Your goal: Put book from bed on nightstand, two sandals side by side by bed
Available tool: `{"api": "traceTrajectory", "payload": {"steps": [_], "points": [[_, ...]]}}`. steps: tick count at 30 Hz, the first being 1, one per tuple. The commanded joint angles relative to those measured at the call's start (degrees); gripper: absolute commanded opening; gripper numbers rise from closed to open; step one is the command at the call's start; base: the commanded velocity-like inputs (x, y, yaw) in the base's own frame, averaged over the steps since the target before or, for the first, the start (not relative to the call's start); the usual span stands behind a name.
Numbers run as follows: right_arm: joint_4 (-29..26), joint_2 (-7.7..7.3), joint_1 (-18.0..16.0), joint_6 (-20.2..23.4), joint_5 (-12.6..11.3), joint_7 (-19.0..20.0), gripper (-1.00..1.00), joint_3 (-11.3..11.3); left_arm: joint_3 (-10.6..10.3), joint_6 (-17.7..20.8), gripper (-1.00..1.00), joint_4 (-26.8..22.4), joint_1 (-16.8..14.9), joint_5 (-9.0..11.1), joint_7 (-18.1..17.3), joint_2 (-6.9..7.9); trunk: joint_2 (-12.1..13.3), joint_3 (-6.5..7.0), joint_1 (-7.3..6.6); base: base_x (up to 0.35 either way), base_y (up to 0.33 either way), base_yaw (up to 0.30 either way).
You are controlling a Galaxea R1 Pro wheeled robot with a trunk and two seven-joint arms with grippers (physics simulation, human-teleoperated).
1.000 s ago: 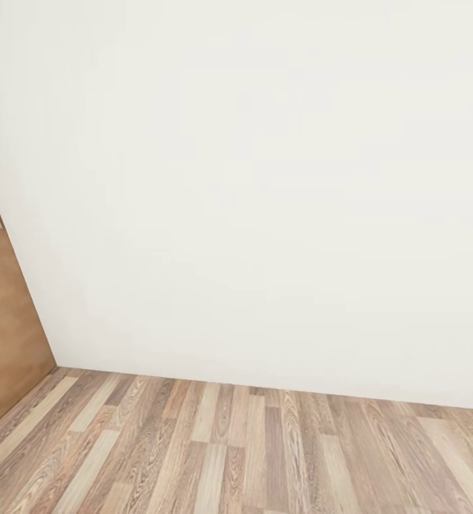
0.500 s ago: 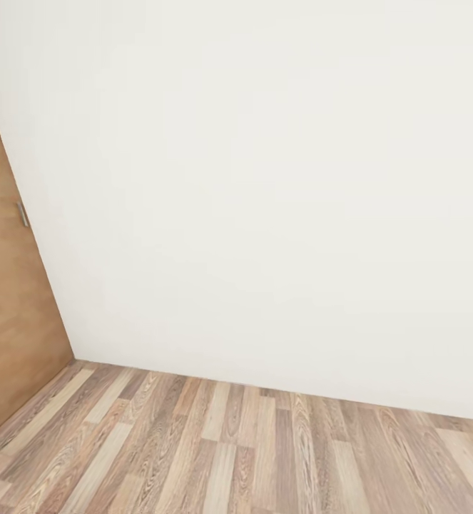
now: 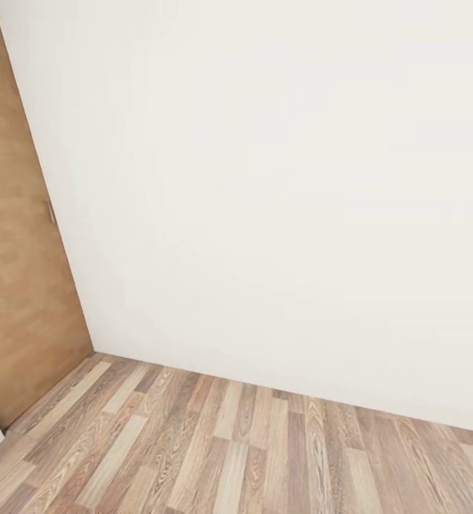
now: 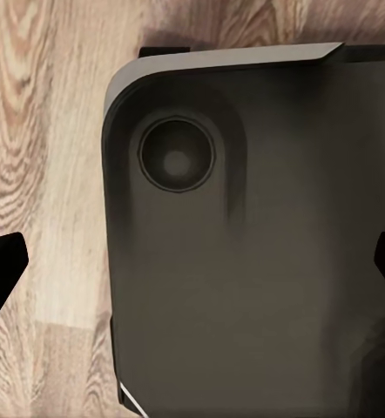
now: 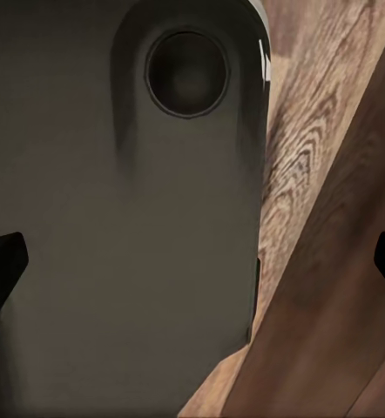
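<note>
Wood floor (image 3: 250, 457) meets white wall (image 3: 279, 200), door (image 3: 22, 285) lft

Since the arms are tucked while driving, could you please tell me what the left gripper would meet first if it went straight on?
Probably the robot's own dark base: it lies straight ahead of the left gripper, between its spread fingers. The wood floor lies beyond it. How near the base is, I cannot tell.

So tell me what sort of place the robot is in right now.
Probably an indoor room of a home, seen at a bare corner: a plain white wall, a wood-plank floor and a brown wooden door with a small metal handle. No furniture shows, so which room is unclear.
</note>
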Motion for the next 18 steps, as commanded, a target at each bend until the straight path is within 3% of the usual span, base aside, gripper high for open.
{"api": "traceTrajectory", "payload": {"steps": [1,9,18], "points": [[0.0,-0.01,0.0,0.0,0.0,0.0,1.00,0.1,0.0,-0.2,1.00,0.1,0.0,0.0,0.0,0.01,0.0,-0.05,0.00,0.000,0.000,0.047],[0.0,0.02,0.0,0.0,0.0,0.0,1.00,0.1,0.0,-0.2,1.00,0.1,0.0,0.0,0.0,0.04,0.0,-0.08,0.00,0.000,0.000,0.048],[0.0,0.06,0.0,0.0,0.0,0.0,1.00,0.1,0.0,-0.2,1.00,0.1,0.0,0.0,0.0,-0.01,0.0,-0.22,0.00,0.000,0.000,0.133]]}}
